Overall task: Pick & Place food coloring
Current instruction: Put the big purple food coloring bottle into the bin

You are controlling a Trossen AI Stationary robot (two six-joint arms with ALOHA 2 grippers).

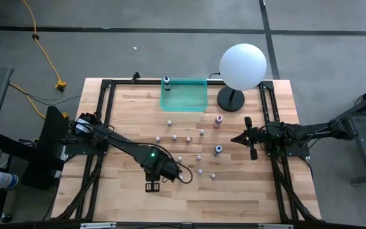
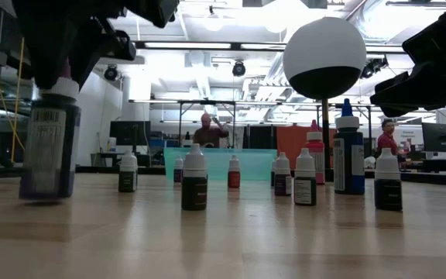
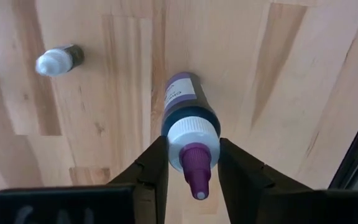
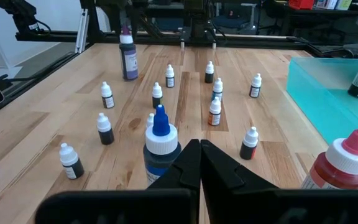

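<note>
Overhead, the left gripper (image 1: 152, 186) hid the purple bottle (image 3: 188, 121) it held; only the wrist cam showed its fingers (image 3: 153, 168) clamped on the white collar. Bottle sat at 6 o'clock on the table (image 1: 107, 197), seemingly just off the wood. Left arm reached diagonally inward. Right gripper (image 4: 199, 163) was pinched shut, empty, at 3 o'clock. Remaining small bottles (image 1: 189, 138) were scattered mid-table; one dark bottle (image 1: 167, 82) stood in the teal tray (image 1: 192, 102) at 12

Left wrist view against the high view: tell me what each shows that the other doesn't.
Only the left wrist view shows the left gripper's fingers on either side of the purple-capped bottle's white collar, label readable.

Only the high view shows the teal tray holding one bottle, the globe lamp, and the right gripper waiting nearby.

Both show the wooden table and small white-capped bottles.
</note>
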